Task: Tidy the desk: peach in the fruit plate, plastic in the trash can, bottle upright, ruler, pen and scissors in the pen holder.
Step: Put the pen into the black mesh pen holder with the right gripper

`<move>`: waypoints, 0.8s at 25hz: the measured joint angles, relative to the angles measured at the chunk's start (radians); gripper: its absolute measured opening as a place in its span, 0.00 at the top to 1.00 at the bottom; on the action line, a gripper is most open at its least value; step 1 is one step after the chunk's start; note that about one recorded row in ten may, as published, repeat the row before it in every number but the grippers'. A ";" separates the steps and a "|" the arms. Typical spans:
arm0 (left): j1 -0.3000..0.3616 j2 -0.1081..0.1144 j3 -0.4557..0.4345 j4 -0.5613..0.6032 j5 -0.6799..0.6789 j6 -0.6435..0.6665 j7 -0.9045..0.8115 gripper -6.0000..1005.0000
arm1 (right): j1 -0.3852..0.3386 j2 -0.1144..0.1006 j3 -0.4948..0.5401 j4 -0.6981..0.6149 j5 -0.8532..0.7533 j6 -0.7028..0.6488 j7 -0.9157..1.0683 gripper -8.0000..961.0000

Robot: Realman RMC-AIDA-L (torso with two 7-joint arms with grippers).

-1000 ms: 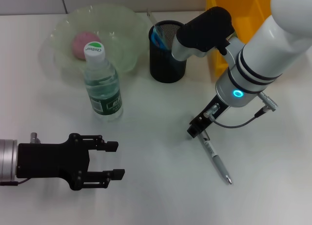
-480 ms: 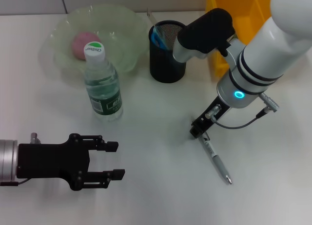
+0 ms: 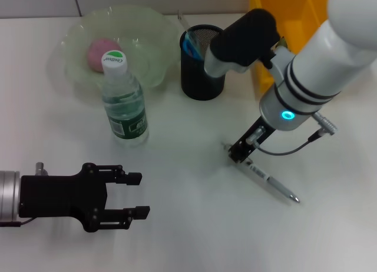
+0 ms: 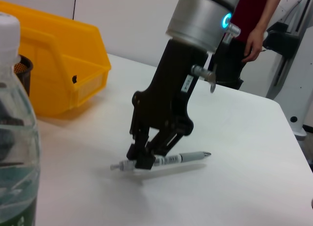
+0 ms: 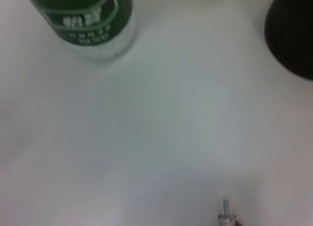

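My right gripper (image 3: 239,155) is down at the table, shut on the back end of the grey pen (image 3: 272,182). The left wrist view shows its fingers (image 4: 142,157) pinching the pen (image 4: 171,159), which lies nearly level just over the table. The black mesh pen holder (image 3: 202,66) holds blue-handled scissors (image 3: 190,43) and a ruler. The bottle (image 3: 122,101) stands upright. A pink peach (image 3: 96,52) lies in the glass fruit plate (image 3: 147,30). My left gripper (image 3: 133,195) rests open at the near left. Plastic is in view.
A yellow bin (image 3: 288,13) stands at the far right, behind the right arm. The right wrist view shows the bottle's base (image 5: 83,20), the pen holder's wall (image 5: 293,35) and the pen's end (image 5: 225,210).
The pen has swung in the right gripper: its tip moved up and right, and its back end now sticks out to the left. The left arm stayed still.
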 joint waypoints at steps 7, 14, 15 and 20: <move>0.007 0.002 0.000 0.000 -0.003 0.001 0.001 0.32 | -0.095 0.002 0.082 -0.226 -0.084 -0.065 -0.018 0.79; 0.010 0.002 0.000 0.000 -0.006 0.002 0.001 0.32 | -0.234 0.005 0.353 -0.438 0.038 0.035 -0.301 0.77; 0.011 0.002 0.000 0.000 -0.006 0.003 0.001 0.32 | -0.255 0.005 0.397 -0.447 0.097 0.067 -0.367 0.77; 0.010 0.002 -0.003 0.000 -0.008 0.004 0.001 0.32 | -0.345 -0.005 0.538 -0.306 0.639 0.309 -0.768 0.75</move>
